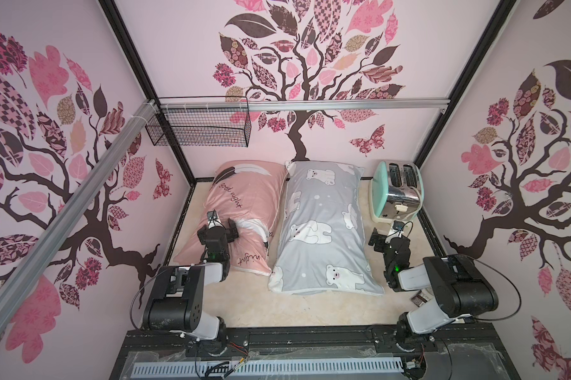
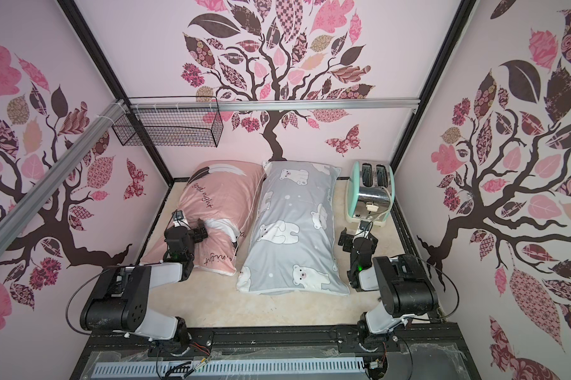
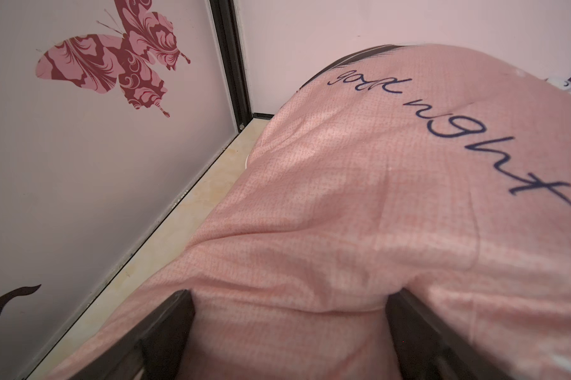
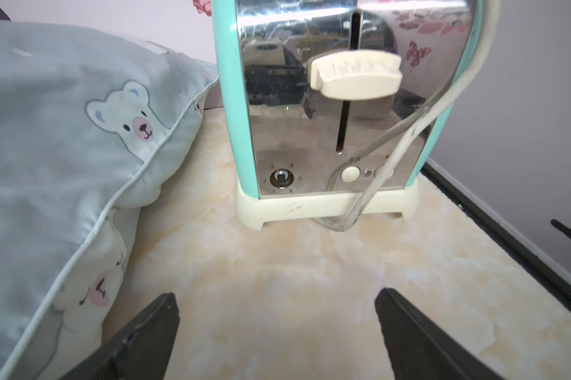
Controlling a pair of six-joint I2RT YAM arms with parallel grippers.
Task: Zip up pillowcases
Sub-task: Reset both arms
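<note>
Right now 2 big stuffed pillowcases are lying side by side on the pale marbled desk [image 1: 327, 309]: a pink fabric pillowcase [image 1: 254, 197] with feathers and "good night" script, and a grey fabric pillowcase [image 1: 323, 197] with white polar bears. The left hand [image 1: 222, 223] is resting on the pink one, spread wide and pinching nothing. The right hand [image 1: 386, 234] is hanging spread and empty beside the mint-and-chrome toaster [image 1: 396, 190]. Both pillowcases are looking soft, light and squashy. No zip is showing, so I'd be pinching along a white-piped edge.
</note>
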